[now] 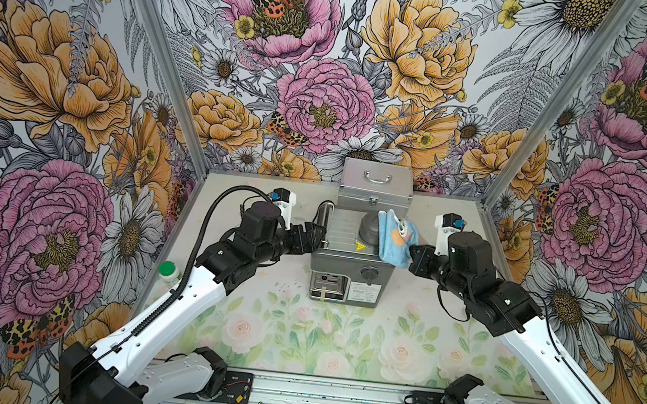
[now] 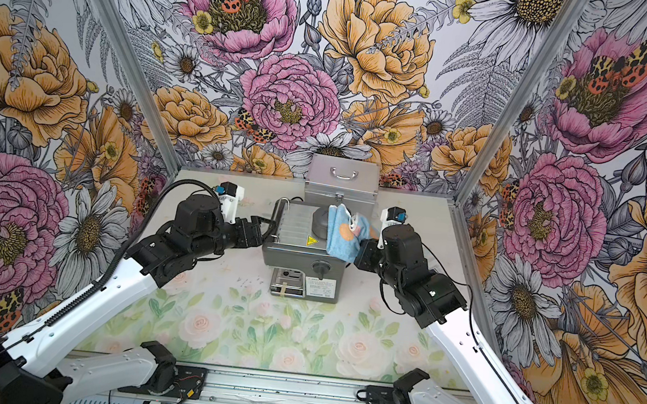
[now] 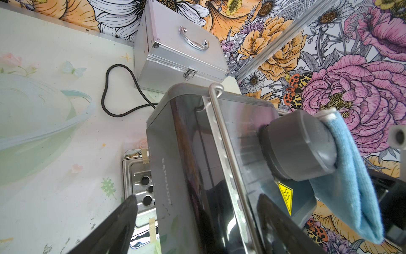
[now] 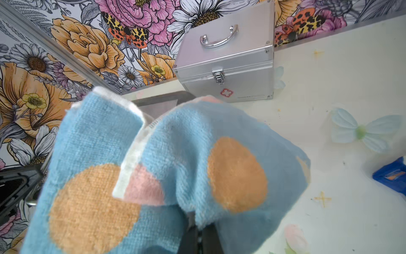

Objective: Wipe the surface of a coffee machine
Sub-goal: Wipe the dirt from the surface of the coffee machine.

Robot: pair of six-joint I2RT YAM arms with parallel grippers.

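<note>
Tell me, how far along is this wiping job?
Done: the right pincer grips a blue cloth. In hand: the cloth lies on the coffee machine's top against the grey cap; the left pincer stands open at its side. Left, probably: the ribbed top and front.

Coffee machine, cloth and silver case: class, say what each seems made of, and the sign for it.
Coffee machine: probably metal, dark-grey, glossy; its side mirrors the surroundings.
Cloth: soft woven terry-like fabric, matte; fuzzy nap shows.
Silver case: likely aluminium, smooth satin panels, with shiny chromed handle and latch.
</note>
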